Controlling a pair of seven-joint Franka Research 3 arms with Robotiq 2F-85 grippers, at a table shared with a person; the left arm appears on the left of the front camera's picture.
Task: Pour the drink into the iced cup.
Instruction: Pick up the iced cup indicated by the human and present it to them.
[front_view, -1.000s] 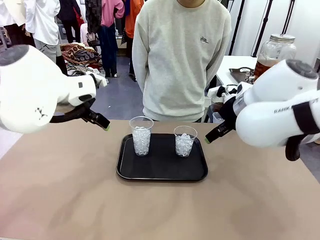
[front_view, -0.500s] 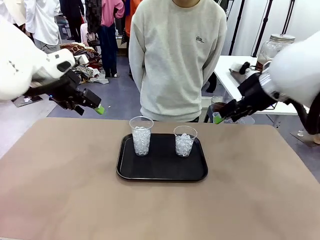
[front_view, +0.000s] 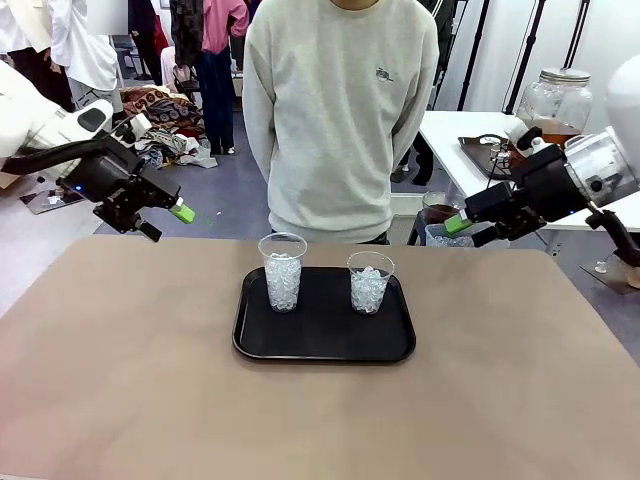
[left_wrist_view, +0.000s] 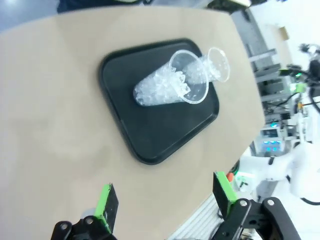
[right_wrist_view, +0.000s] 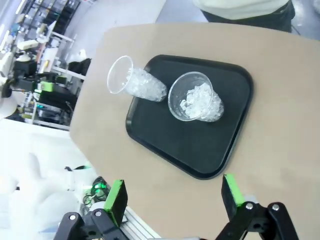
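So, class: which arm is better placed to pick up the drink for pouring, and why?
Probably the right. The right gripper, jaws open, hangs close beside the amber drink by the table's far right edge; the left gripper is on the other side of the tray.

A tray (front_view: 325, 338) lies mid-frame on the table (front_view: 130, 400), nearer its far edge than its near one. Two ice-filled cups stand upright on the tray's rear half, side by side but apart: the left cup (front_view: 283, 272) and the right cup (front_view: 370, 283). Behind the table, at top centre, stands a person (front_view: 345, 110). The left gripper (front_view: 167, 222) hangs at the frame's left, above the far left corner, and the right gripper (front_view: 465, 230) at the right, above the far edge, both well apart from the tray. At the upper right, behind the right gripper, a lidded jar (front_view: 555, 95) holding the drink (front_view: 558, 128) stands on a side table (front_view: 470, 135)
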